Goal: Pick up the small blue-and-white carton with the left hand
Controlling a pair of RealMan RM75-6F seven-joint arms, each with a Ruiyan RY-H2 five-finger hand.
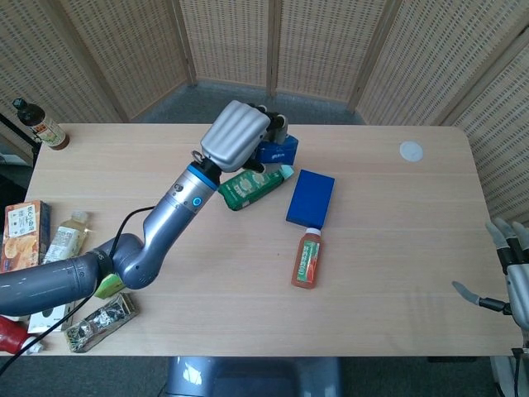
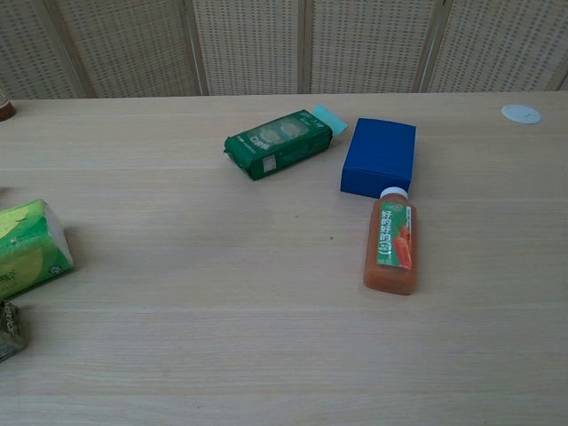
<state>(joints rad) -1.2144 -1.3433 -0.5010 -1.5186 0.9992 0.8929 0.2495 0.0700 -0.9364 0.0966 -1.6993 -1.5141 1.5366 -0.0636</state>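
Woven screens back the bench (image 1: 397,248); the left robot hand (image 1: 235,136) grips the blue-and-white carton (image 1: 275,151) aloft at twelve o'clock, so pickup looks done. Right robot hand (image 1: 512,273) idles open.

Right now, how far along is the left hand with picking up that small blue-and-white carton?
Done: the left hand holds the carton raised off the table, above the green packet; the chest view shows neither hand nor carton, though it does show the packet, the blue box and the bottle. In hand: the carton, with the fingers around it. Left: little, apparently; just holding it steady. The right hand sits open at the table's edge.
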